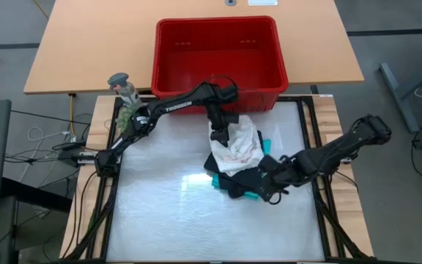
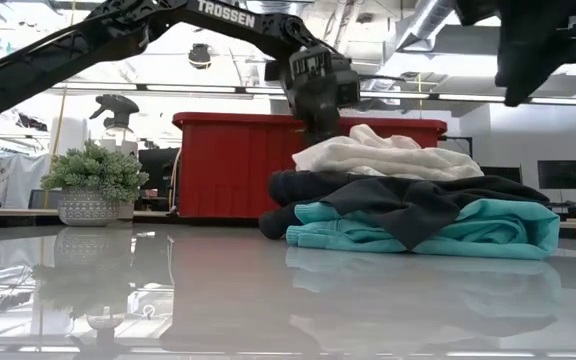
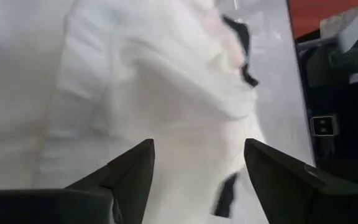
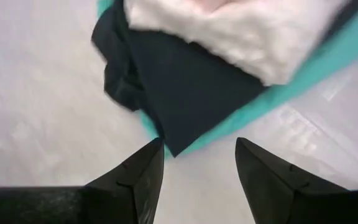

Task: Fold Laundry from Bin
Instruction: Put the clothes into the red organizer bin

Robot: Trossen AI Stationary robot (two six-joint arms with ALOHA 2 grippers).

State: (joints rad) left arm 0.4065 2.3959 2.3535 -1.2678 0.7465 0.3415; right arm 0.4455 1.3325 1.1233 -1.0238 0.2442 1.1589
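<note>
The laundry lies in a stack mid-table. A white garment is on top, a black one under it, and a teal one at the bottom, resting on the table. The red bin stands behind the stack at the table's far edge. My left gripper hovers open over the white garment's far end. My right gripper hangs open above the stack's near right corner, where black and teal edges show below it. Nothing is between either pair of fingers.
A potted plant and a spray bottle stand at the table's far left corner. The glossy table top lies bare to the left of and in front of the stack. A black frame borders it.
</note>
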